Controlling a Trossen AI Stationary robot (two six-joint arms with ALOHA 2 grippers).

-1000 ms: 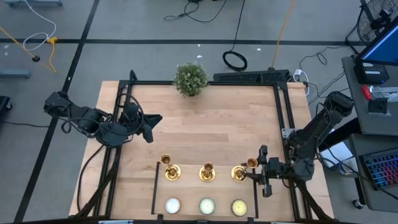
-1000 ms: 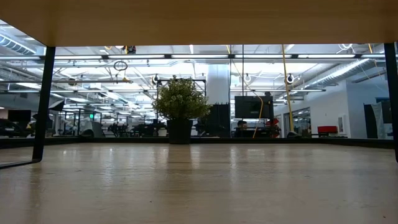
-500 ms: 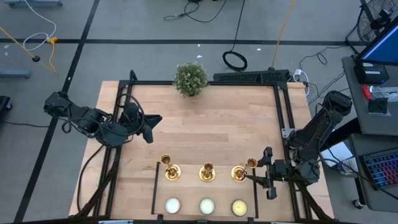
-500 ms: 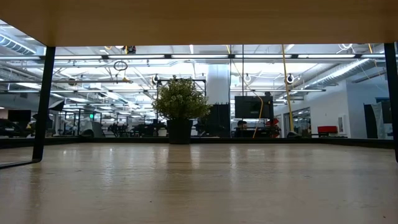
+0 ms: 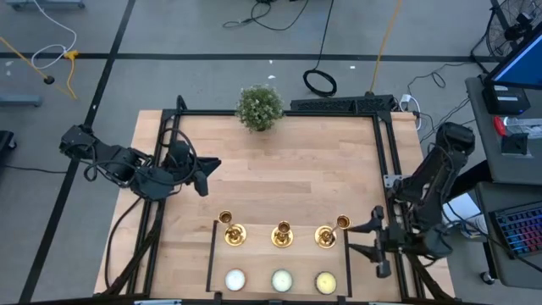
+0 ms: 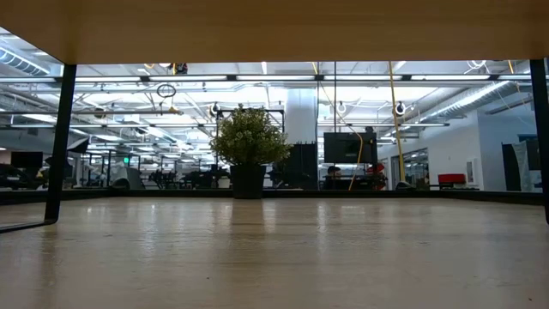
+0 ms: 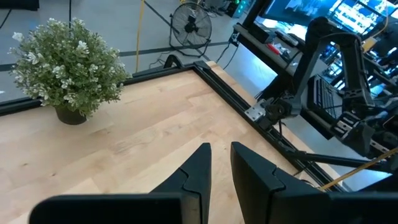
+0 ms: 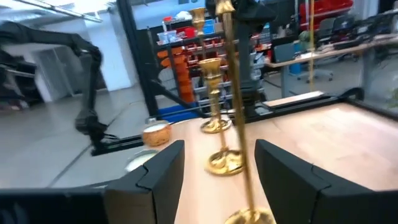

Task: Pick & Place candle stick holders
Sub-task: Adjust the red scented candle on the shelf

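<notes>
High view, right tool (image 5: 375, 247) withdrawn from candlesticks (image 5: 281, 233)

3 candle stick holders (image 5: 282, 235) in row btwn plant (image 5: 259, 108) & tealights (image 5: 280, 280)

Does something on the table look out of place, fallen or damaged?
Nothing stands out. The three candle stick holders stand upright in a row, the three candles in a row beside them, the potted plant upright at the far edge.
</notes>
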